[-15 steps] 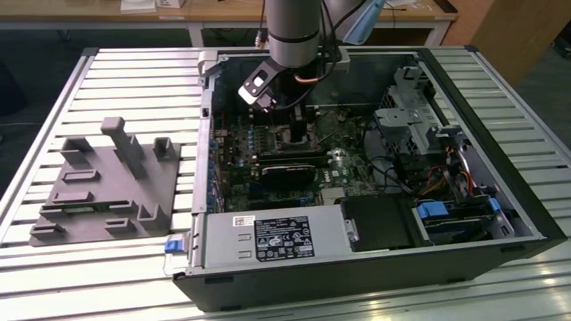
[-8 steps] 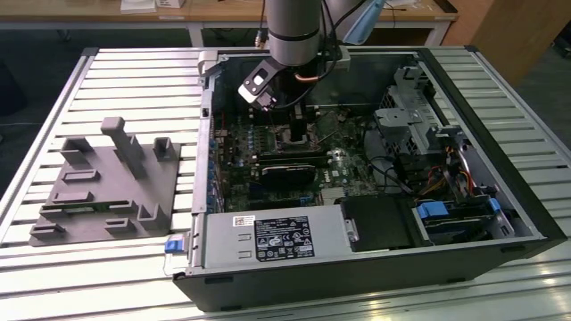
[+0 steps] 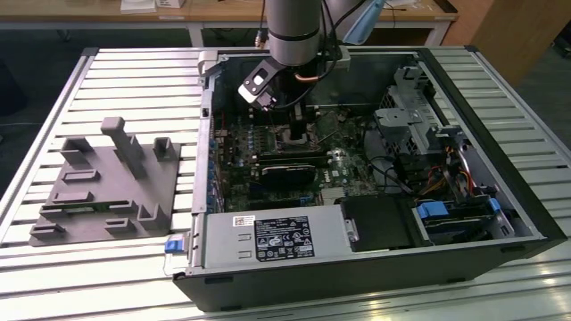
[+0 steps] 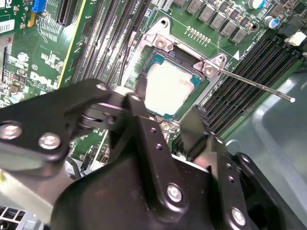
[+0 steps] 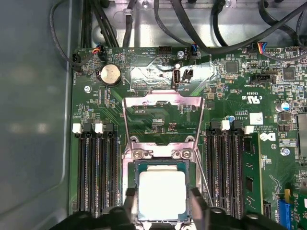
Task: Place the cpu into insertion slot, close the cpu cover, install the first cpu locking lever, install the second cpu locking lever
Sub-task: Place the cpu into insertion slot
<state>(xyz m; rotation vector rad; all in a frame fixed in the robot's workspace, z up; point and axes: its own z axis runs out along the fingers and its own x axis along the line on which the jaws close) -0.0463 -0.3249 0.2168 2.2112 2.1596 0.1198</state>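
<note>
Closely over cpu (image 5: 161, 189), gripper (image 5: 163, 197) straddles its edges; cpu cover (image 5: 162, 99) open.

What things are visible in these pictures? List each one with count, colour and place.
open computer case: one, black, on the slatted metal table.
circuit board: one, green, inside the case.
square dark insertion slot: one, dark with silvery rim, on the circuit board.
flat square cpu: one, pale silvery-grey, lying in the slot.
thin metal cpu cover frame: one, silvery, swung open, off the slot.
long narrow memory slots: two groups, black, either side of the insertion slot.
thin metal locking levers: two, silvery, reaching over memory slots.
moulded plastic fixture: one, grey, exterior view's left of the case.
robot arm: one, grey, reaching into the case.
hand: one, black, at the cpu.
</note>
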